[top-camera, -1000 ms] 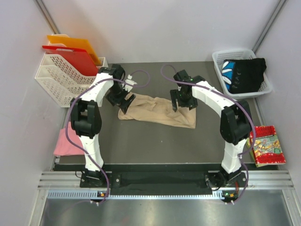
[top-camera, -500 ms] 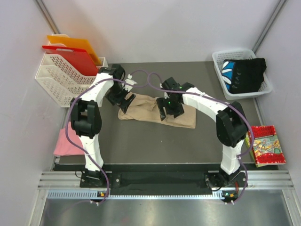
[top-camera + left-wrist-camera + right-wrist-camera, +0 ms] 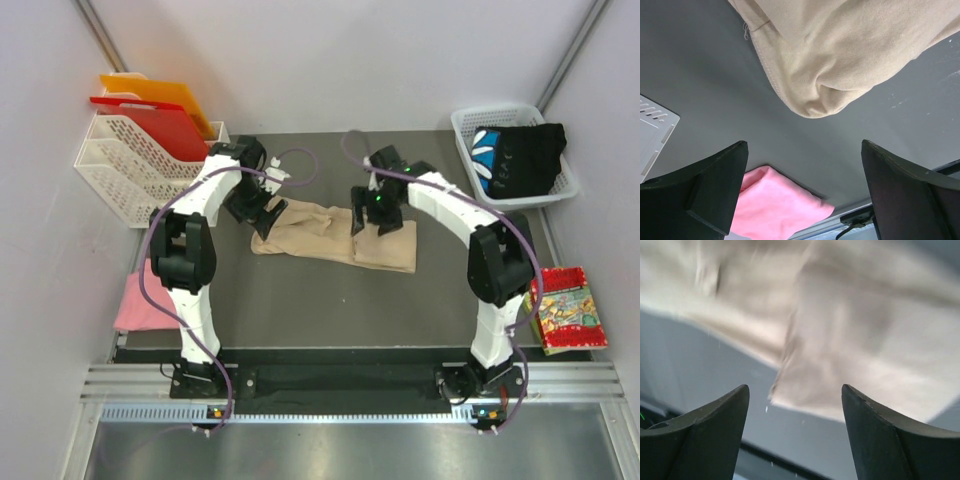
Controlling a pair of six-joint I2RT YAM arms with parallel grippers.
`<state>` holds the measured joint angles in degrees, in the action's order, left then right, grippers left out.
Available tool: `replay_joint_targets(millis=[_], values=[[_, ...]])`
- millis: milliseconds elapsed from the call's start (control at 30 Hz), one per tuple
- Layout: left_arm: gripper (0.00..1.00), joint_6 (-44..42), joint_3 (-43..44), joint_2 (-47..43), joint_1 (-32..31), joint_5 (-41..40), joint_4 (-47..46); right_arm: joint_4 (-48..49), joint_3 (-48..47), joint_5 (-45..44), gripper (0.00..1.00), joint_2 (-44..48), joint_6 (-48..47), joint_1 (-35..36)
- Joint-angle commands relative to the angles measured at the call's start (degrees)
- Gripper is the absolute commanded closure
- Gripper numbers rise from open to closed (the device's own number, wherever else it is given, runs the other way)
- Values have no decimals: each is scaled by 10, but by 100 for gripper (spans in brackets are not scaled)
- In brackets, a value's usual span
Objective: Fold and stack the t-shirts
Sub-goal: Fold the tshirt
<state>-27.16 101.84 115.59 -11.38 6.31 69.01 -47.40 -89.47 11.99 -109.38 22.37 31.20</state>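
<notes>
Status: early, no stack yet.

- Left end effector (image 3: 266, 214): fingers spread wide, holding nothing. It hovers just off the left end of the beige t-shirt (image 3: 335, 236); in the wrist view a rounded fold of the cloth sits just ahead of the fingertips, not touching them.
- Right end effector (image 3: 371, 222): fingers wide apart, nothing held, right-hand part of the beige t-shirt directly below. The wrist view is blurred, so I can't tell whether it touches.
- Beige t-shirt lies on the table (image 3: 300, 300) as a long rumpled band, so I'd call it part-folded at best.
- Pink t-shirt (image 3: 137, 298): well behind the left end effector, by that arm's base. Can't tell if it's folded.
- Black t-shirt (image 3: 522, 158): well off to the right end effector's right, bunched in the basket (image 3: 466, 127), apparently untouched.

Left to do: finish the beige one, fold the other two, stack all three.

Writing: none legible. The black t-shirt's blue-and-white print and the packet (image 3: 566, 310) are too small to read.
</notes>
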Motion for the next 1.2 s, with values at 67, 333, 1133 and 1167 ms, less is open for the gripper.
replay_joint_targets(millis=[67, 333, 1133, 1167], values=[[1, -2, 20, -29, -5, 2, -2, -23, -138, -65, 28, -93, -5, -73], [1, 2, 9, -38, -10, -3, -6, -40, -176, -71, 29, -164, -16, -56], [1, 4, -2, -30, -13, 2, -12, -34, -172, -136, 93, -153, -38, -62], [1, 4, -2, -30, -14, 1, -12, -37, -178, -137, 94, -153, -37, -63]])
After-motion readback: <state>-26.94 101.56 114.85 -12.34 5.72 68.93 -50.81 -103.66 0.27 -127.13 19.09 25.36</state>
